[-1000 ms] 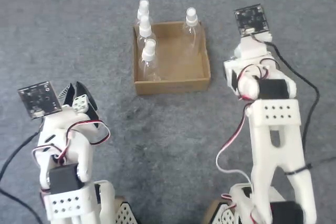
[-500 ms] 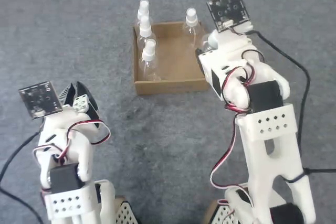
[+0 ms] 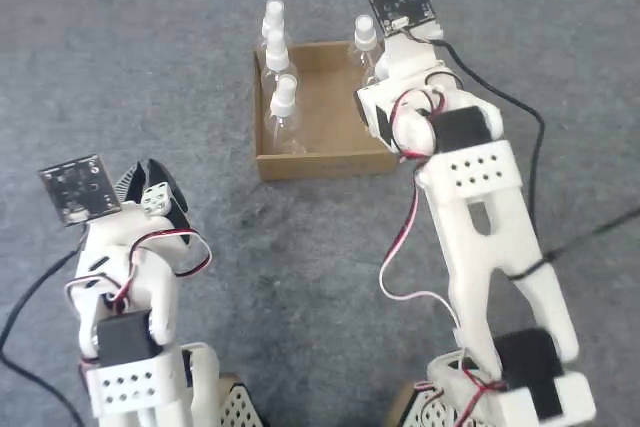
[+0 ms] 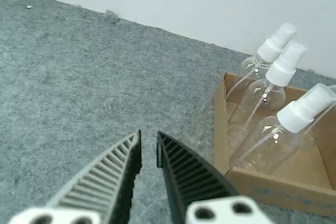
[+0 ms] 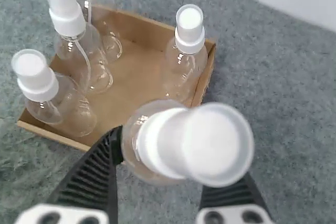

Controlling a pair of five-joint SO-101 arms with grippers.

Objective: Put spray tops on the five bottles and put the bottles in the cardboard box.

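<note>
In the high view your right arm (image 3: pixel 470 177) lies over the right wall of the cardboard box (image 3: pixel 325 162) and hides what is under its wrist. From the right wrist you see the right gripper (image 5: pixel 168 156) closed on a bottle (image 5: pixel 194 142). The bottle's white spray top points at the camera, covers one finger almost fully and hides the near right corner of the box. I cannot tell how high the bottle is over the box. Four bottles with spray tops stand upright inside the box. Three are along its left wall (image 3: pixel 284 107) (image 3: pixel 277 55) (image 3: pixel 272 17), and one is in the far right corner (image 3: pixel 365 39), just beside the arm. The box stands at the far middle of the table (image 3: pixel 150 77). The left gripper (image 4: pixel 148 140) is well apart from the box, near the table's left edge. Its fingers are almost together with a thin slit between them, and they hold nothing.
</note>
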